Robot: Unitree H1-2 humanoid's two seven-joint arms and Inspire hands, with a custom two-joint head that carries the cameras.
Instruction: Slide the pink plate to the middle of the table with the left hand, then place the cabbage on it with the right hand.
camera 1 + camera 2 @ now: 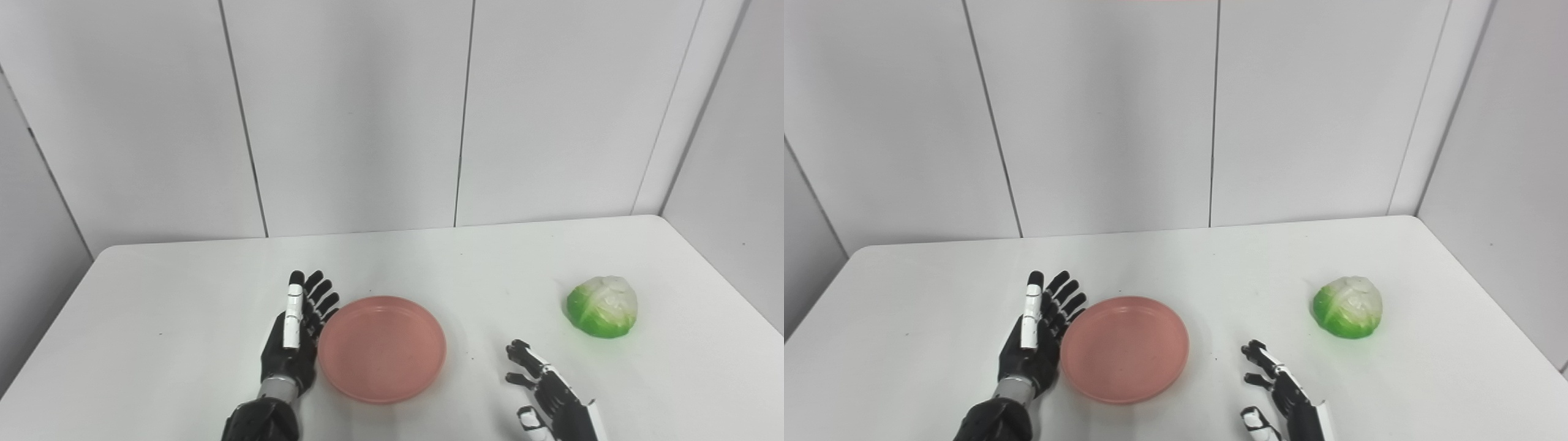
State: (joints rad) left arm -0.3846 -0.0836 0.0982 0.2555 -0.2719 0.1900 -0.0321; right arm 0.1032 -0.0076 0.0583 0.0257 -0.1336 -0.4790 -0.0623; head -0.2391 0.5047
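So the left hand (293, 334) sits flat-ish on edge, fingers straight and spread, holding nothing, pressed right up against the left rim of the pink plate (381, 349). The plate itself looks pretty much mid-desk already, a bit toward the near edge, so the slide seems done or nearly done. Right of the plate there's a bare strip of white desk (184, 294), then the right hand (545, 392) hovering low near the front edge, fingers loosely curled and apart, empty. The cabbage (602, 305) sits further right and a little farther back from that hand, well apart from it, and it's clearly the right hand's job since it's way nearer. The cabbage is a roundish dome, no real long axis. Plenty of open room between cabbage and plate for carrying it leftward; the desk's right edge isn't far behind the cabbage though.
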